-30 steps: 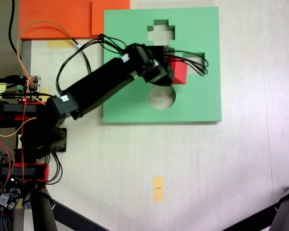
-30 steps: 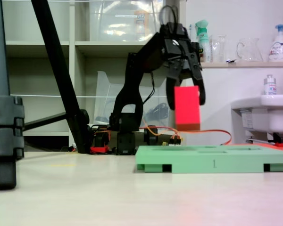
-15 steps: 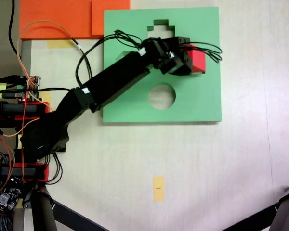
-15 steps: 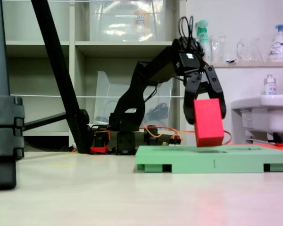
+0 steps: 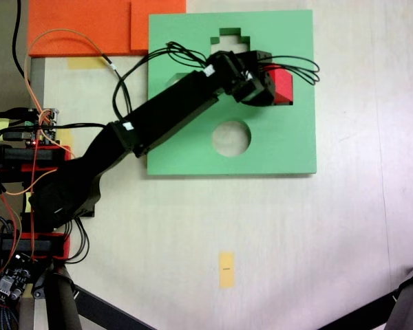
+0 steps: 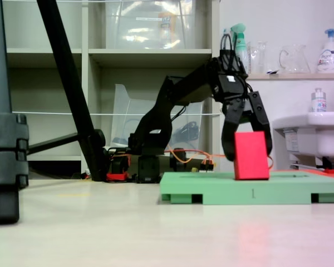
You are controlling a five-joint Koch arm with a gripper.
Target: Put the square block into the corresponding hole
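The red square block (image 5: 283, 84) stands at the right-centre of the green foam board (image 5: 193, 148), where it covers the square hole. In a fixed view the block (image 6: 251, 157) is slightly tilted, its lower end level with the top of the board (image 6: 211, 189). My gripper (image 6: 248, 154) comes down from above, a finger (image 6: 229, 139) on each side, shut on the block. Seen from above, the gripper (image 5: 270, 88) sits just left of the block. The cross cut-out (image 5: 228, 42) and the round cut-out (image 5: 231, 137) lie open.
Flat orange foam slabs (image 5: 82, 27) lie beyond the board's upper left corner. A yellow tape strip (image 5: 226, 268) marks the table. Wiring and circuit boards (image 5: 34, 127) sit by the arm's base. Tripod legs (image 5: 399, 302) (image 6: 72, 94) stand nearby.
The arm has stretched out and come down. The red block went from hanging above the board, through a tilted descent, to standing on the board over the square hole.
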